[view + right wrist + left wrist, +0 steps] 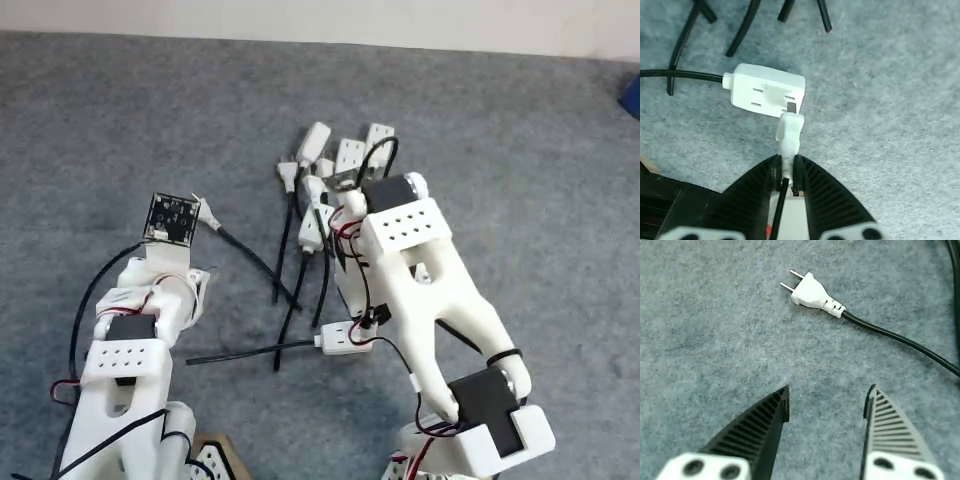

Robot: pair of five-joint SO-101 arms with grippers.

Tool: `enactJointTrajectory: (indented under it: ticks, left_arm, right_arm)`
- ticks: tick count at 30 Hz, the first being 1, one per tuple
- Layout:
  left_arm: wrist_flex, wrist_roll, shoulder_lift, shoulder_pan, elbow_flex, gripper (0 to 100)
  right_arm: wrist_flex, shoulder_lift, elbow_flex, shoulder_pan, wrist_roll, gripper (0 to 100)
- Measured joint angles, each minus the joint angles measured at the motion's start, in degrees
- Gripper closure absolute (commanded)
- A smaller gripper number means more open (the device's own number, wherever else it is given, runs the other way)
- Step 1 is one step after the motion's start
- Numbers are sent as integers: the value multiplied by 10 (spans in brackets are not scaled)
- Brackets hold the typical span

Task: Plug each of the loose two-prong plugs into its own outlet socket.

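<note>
Grey felt-like tabletop (pixel 520 150). Two white arms stand side by side at the near edge.

Left arm (pixel 130 350), near left. Left end effector (pixel 829 394) is open, with its dark ribbed fingers (pixel 765 425) spread wide and nothing between them. It hangs over bare felt. The loose plug (pixel 812 291) lies flat just beyond the fingertips, clear of them: white body, two prongs pointing away from its black cord (pixel 900 340). In the high view this loose plug (pixel 207 213) sits just right of the left arm's wrist, and its cord trails toward the near right.

Right arm (pixel 420 270), centre right, folds over the middle of the scene. Right end effector (pixel 786 161) is clamped on the held plug (pixel 789 131), gripping the white body at its cord end. The plug's nose meets the face of the outlet socket (pixel 767 90) at one end of it. A metal prong shows at the contact, so the plug is not fully seated.

The outlet socket (pixel 345 338) lies near centre, beside the right arm, its own black cord running off to the left.

Far centre — a cluster of white plugs and sockets (pixel 350 155). Their black cords fan toward the near side and end in cut tips.
</note>
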Motion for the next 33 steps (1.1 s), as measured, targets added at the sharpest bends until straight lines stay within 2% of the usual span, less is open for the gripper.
enactJointTrajectory:
  ticks: [15,33]
  left_arm:
    - [0,1,0,0,0,752]
    - [0,1,0,0,0,752]
  right_arm:
    - [3,78,-2,-2,1,992]
    - [2,86,-43,-2,1,992]
